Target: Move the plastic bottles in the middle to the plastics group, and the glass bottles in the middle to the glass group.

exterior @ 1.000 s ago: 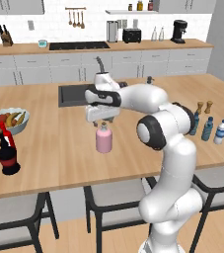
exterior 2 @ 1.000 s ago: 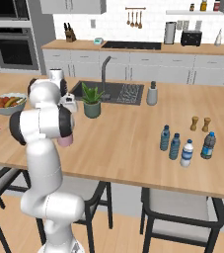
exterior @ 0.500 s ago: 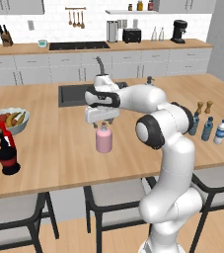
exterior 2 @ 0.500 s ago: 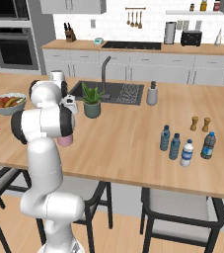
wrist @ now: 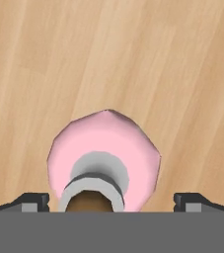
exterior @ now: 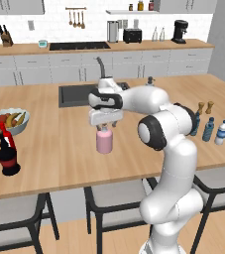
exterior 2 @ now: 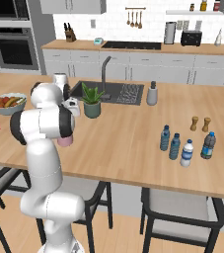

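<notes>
The big wooden counter holds everything. The gripper hangs right over the pink bottle, its two fingers wide open on each side of the neck, not squeezing it. The pink bottle stands straight up, stopper on top, in the middle of the counter. Far left stand the fruit bowl and the dark bottle with the red bottle behind it. Far right stand the small blue bottles, with two brown shakers behind them.

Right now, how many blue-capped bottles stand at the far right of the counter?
4, clustered by the two brown shakers: bottle, bottle, bottle and bottle. None seems hidden.
</notes>
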